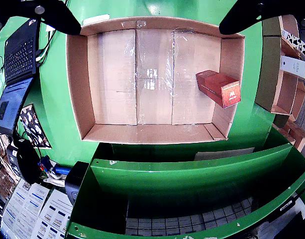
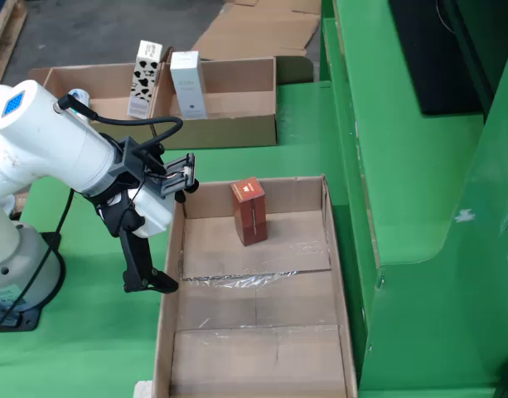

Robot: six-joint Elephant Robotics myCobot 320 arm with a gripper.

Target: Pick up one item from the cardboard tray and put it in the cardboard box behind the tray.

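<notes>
A red carton (image 2: 249, 211) stands upright on the floor of the long open cardboard box (image 2: 262, 365), near its far end; in the gripper view the red carton (image 1: 219, 87) is at the right of the box (image 1: 82, 84). The cardboard tray (image 2: 237, 124) behind it holds a cow-patterned carton (image 2: 144, 79) and a white carton (image 2: 187, 83); the tray (image 1: 284, 84) is at the right edge of the gripper view. My gripper (image 2: 154, 278) hangs by the box's left wall. Its black fingers (image 1: 57, 15) are spread wide and hold nothing.
A laptop (image 1: 15, 59) and printed sheets (image 1: 33, 214) lie left in the gripper view. A green metal frame (image 2: 403, 166) runs along the box's right side. Flattened cardboard (image 2: 262, 29) lies behind the tray. The arm's white base (image 2: 13, 257) stands left of the box.
</notes>
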